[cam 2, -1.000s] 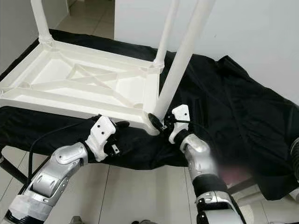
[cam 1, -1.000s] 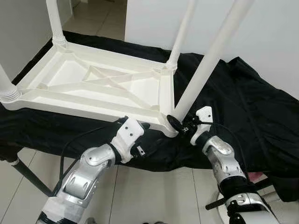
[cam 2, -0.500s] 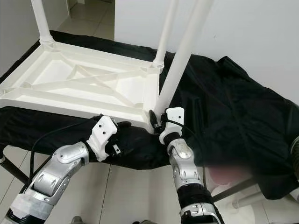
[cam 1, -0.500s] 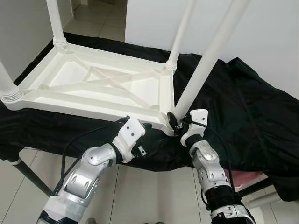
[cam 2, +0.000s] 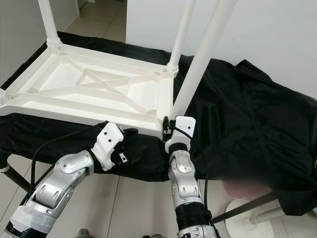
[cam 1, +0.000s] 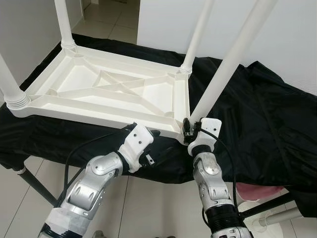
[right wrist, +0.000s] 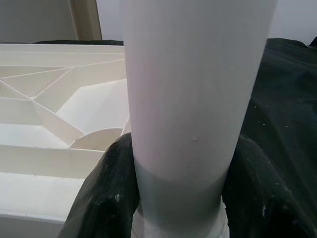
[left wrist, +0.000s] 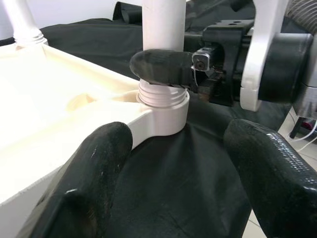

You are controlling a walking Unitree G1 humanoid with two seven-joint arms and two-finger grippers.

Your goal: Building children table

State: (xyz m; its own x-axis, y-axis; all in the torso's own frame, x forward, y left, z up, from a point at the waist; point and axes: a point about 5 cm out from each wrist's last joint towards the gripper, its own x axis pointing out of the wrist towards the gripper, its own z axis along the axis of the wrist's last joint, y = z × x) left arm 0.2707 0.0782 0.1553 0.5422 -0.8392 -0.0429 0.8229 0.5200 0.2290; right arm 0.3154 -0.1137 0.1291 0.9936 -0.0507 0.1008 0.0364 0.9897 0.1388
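1. Left end effector (left wrist: 173,183): fingers spread, holding nothing. It sits just below the near edge of the upturned table top (cam 1: 106,91), aimed at the near right corner socket (left wrist: 163,106). Your left forearm rises from low left, wrist bent toward that corner. Keep it there as a brace if the top starts to slide.

2. Right end effector (cam 1: 187,131): fingers pinched around the base of the near right leg (cam 1: 225,64), just above its threaded collar. The right forearm stands almost vertical under the corner, wrist turned up against the leg.

3. Step in hand, as I read it: seating this leg in its socket. The leg stands upright in its socket, so keep it upright as you twist, or the threads may cross. Grip low and turn in short strokes.

4. The table top lies upside down on the black cloth (cam 1: 257,109) over the bench.

5. Farther off, three other legs stand in their corners: near left (cam 1: 11,87), far left (cam 1: 64,25), far right (cam 1: 198,32).
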